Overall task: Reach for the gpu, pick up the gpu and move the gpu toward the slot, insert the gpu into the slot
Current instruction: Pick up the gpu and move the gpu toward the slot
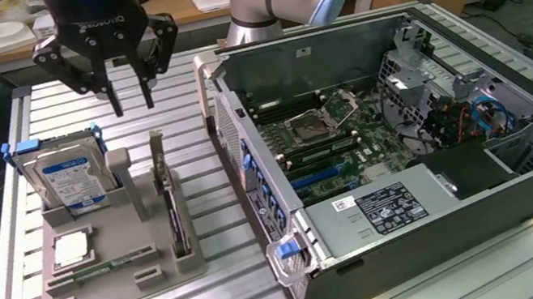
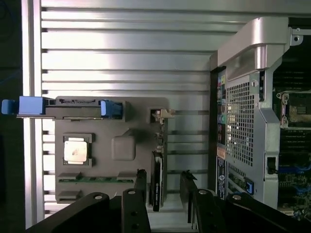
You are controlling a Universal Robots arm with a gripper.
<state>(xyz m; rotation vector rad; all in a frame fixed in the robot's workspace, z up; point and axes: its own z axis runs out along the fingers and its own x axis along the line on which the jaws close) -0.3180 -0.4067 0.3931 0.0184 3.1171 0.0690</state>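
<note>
The gpu (image 1: 172,207) is a thin dark card standing on edge in a grey holder (image 1: 158,280) on the slatted table. Its silver bracket end points toward the back of the table. In the wrist view the gpu (image 2: 156,180) appears edge-on. My gripper (image 1: 132,99) hangs well above the table, over the holder, open and holding nothing. In the wrist view the gripper (image 2: 163,182) has one finger on each side of the card's line, far above it. The blue slot (image 1: 321,177) lies on the green motherboard inside the open computer case (image 1: 457,231).
The holder also carries a hard drive (image 1: 69,180) with blue handles, a square silver processor (image 1: 70,250) and a green memory stick (image 1: 101,269). The case's rear wall (image 2: 240,121) stands close beside the holder. A desk with boxes stands behind the table.
</note>
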